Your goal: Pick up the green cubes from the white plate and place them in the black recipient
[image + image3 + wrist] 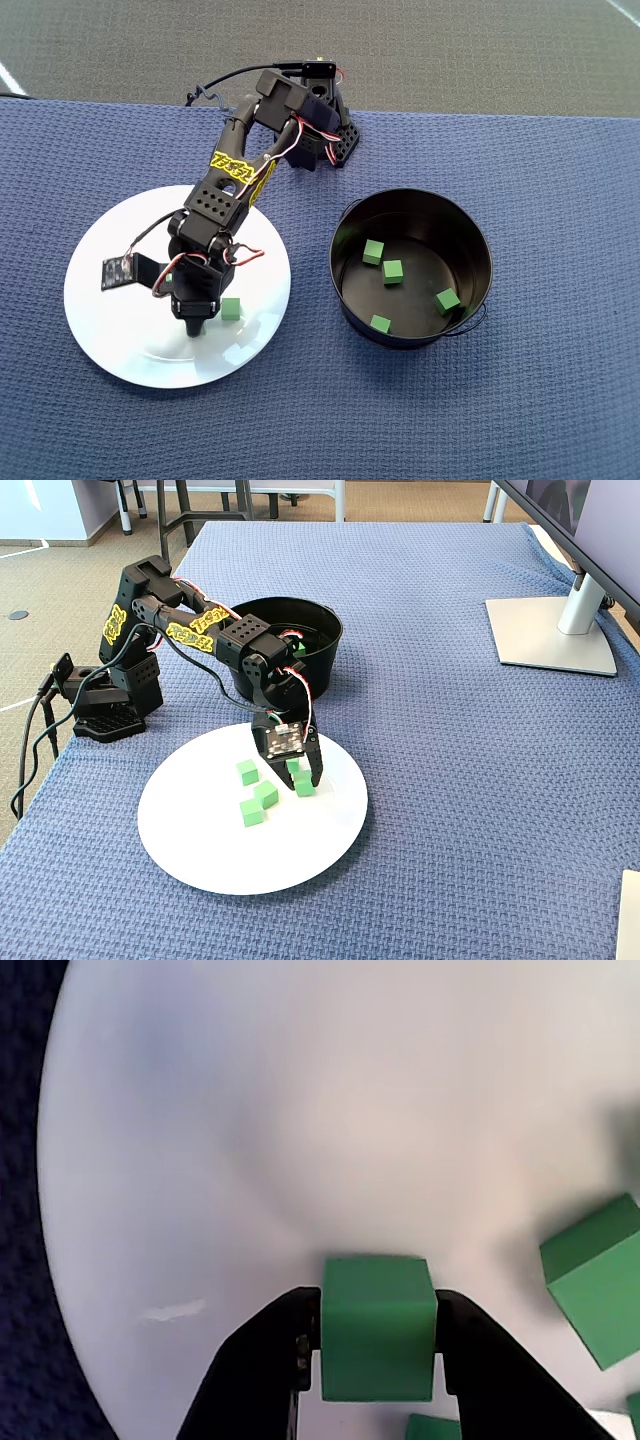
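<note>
A blue woven cloth (450, 780) covers the table, and a grey monitor stand (555, 630) sits near its far right corner in the fixed view. On the cloth lies the white plate (110, 330), large and round, with the black pot (412, 268) just beside it to the right in the overhead view, the two not touching. The black arm (240, 170) reaches from its base at the cloth's edge out over the plate, with yellow labels on its upper link. Its gripper (378, 1345) is down at the plate and clenched on one green cube (378, 1325); in the wrist view both black fingers (262, 1360) press against the cube's left and right faces. Another cube (598, 1278) lies on the plate to the right in that view, tilted, apart from the gripped one, and the corner of a further cube shows at the lower edge. The fixed view shows three loose cubes (258, 796) grouped on the plate left of the gripper. Four cubes (392, 272) lie scattered on the pot's floor in the overhead view.
</note>
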Available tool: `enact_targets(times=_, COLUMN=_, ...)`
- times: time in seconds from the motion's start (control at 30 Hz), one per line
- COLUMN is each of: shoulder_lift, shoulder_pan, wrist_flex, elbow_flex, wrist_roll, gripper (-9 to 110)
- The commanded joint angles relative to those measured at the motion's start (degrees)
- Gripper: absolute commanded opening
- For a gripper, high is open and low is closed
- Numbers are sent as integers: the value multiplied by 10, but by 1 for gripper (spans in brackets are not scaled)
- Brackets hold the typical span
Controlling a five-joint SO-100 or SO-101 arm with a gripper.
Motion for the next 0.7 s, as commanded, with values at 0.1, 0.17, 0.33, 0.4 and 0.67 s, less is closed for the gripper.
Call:
enact_targets(times=0.1, shoulder_lift=264, shoulder_pan=-16, wrist_flex=77, elbow_flex=57, wrist_roll=134, gripper=0)
enact_targets(times=0.17, shoulder_lift=356, shoulder_pan=-33, wrist_flex=108, elbow_flex=91, wrist_roll=169, gripper=0)
enact_targets(times=0.33, shoulder_lift=556, shoulder_pan=-120, wrist_flex=172, elbow_flex=176, wrist_roll=253, gripper=0)
enact_targets(times=0.4, shoulder_lift=621, shoulder_pan=-177, wrist_flex=179, elbow_flex=219, wrist_roll=283, gripper=0)
enact_targets(times=0.67, shoulder_lift=724, shoulder_pan=-448, wrist_flex=199, elbow_flex=338, wrist_roll=381, gripper=0)
